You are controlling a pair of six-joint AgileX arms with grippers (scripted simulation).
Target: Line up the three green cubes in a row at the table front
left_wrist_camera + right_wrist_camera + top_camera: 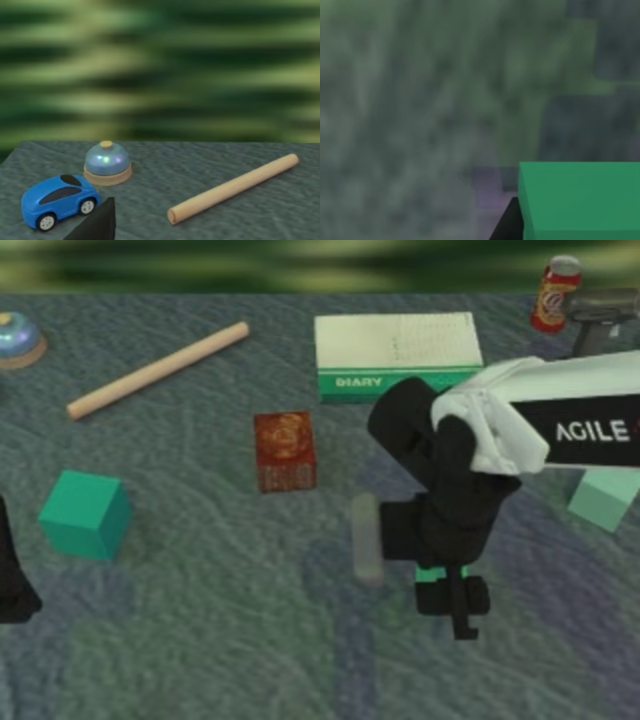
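Note:
My right gripper [455, 605] hangs over the table's [230, 640] front middle, shut on the smallest, bright green cube [432, 574]. Only a sliver of that cube shows under the wrist. In the right wrist view the cube [580, 200] fills one corner, with a black finger [507, 225] pressed against its side. The large teal-green cube [85, 513] rests at the left. At the right edge the pale mint cube [603, 498] is half hidden by the right arm. My left gripper [12, 590] is parked at the left edge, open, one finger [97, 224] showing.
A red-brown patterned block [285, 450] stands mid-table. Behind it lie a wooden rod [158, 370] and a green-and-white diary [397, 355]. A bell [15, 338] sits far left, a red can [556, 293] and a dark tool [600, 320] far right. A blue toy car [57, 200] is near the bell.

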